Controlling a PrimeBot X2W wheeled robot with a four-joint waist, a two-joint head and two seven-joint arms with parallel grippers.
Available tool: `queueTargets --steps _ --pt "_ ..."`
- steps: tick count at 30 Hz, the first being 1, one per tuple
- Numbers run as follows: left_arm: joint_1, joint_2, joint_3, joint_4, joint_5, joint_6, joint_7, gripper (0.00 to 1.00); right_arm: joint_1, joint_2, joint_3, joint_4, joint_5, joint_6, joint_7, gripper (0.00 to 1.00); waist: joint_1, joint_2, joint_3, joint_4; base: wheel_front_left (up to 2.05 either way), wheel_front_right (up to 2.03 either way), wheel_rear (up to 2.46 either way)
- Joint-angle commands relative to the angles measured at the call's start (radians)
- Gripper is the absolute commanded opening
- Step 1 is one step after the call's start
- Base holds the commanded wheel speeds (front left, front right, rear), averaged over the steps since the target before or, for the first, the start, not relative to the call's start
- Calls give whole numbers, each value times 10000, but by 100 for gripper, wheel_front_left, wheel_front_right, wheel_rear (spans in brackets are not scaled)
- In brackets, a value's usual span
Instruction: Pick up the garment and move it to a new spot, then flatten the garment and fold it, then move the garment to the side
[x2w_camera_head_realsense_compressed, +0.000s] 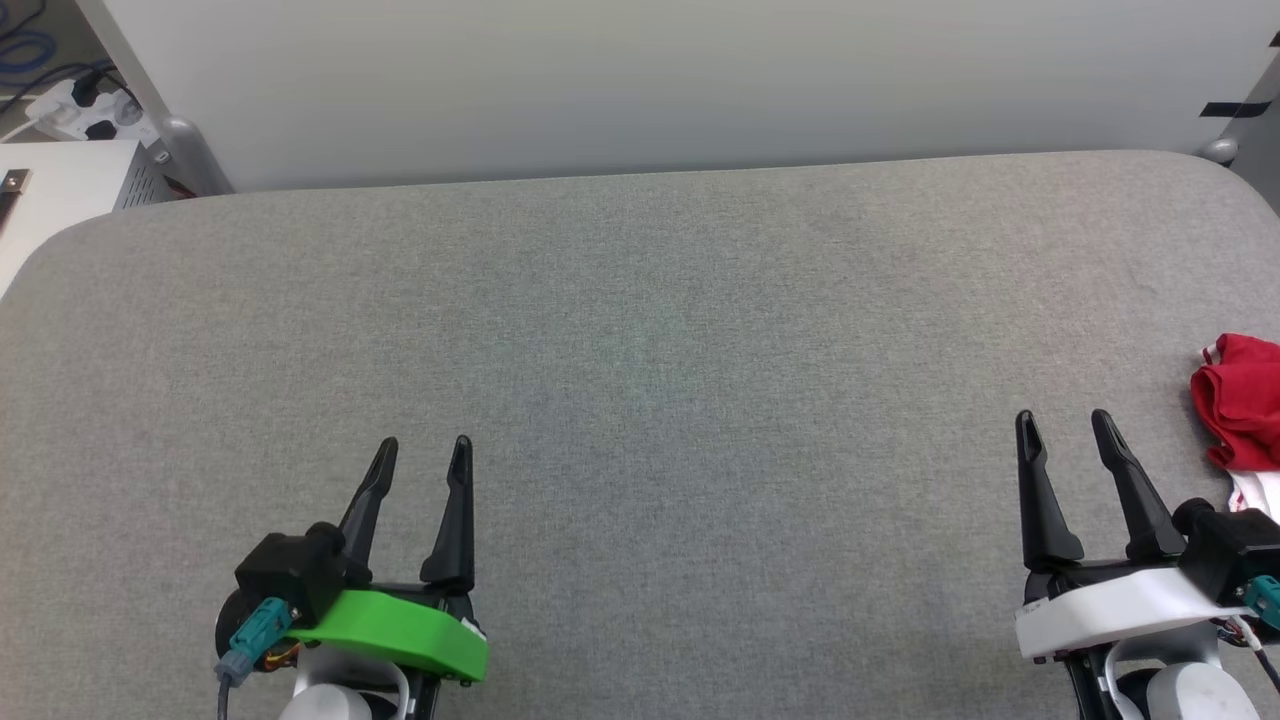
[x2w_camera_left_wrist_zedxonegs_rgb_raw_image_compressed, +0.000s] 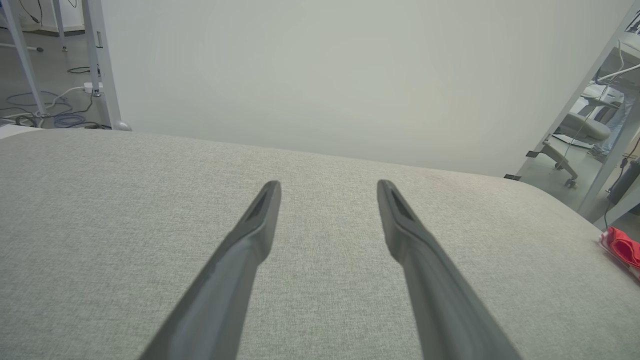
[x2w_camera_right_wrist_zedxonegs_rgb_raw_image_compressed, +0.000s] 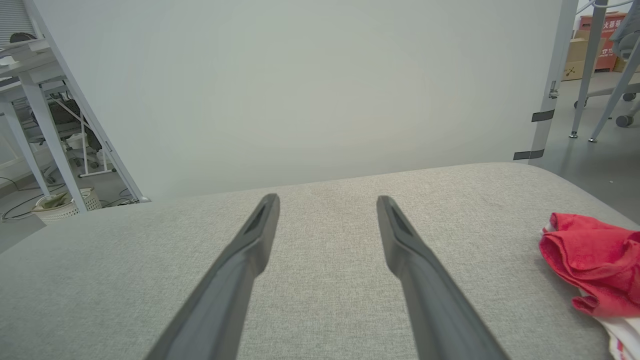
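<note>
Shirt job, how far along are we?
Nothing looks done: the shirt lies crumpled at the right edge of the table. Nothing is in hand: the left claw and right claw are open, empty, and apart from it. Left: pick up, move, flatten, fold, set aside.

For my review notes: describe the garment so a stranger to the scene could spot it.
Take the wide grey table before the pale wall. At its right edge, just right of the right end effector, lies the garment: a crumpled red heap with some white, the only cloth lying on it.
</note>
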Motion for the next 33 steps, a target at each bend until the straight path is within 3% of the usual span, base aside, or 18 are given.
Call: queueTargets --steps 1,8,9,33 --pt "-3 -43 -5 -10 47 -51 -57 100 -65 1 25 39 -76 -7 -74 100 1 0 1 0 0 0 0" --pt "12 -38 -159 46 -176 -52 -57 100 -79 11 53 61 -63 -7 -101 100 1 0 1 7 0 0 0" --pt "0 6 -159 31 -180 -23 0 0 -5 4 29 36 0 0 -13 0 1 0 1 6 0 0 0" --pt "53 -48 -6 -184 363 188 437 0 32 99 17 -41 -436 -1 388 0 1 0 -123 67 0 0 0"
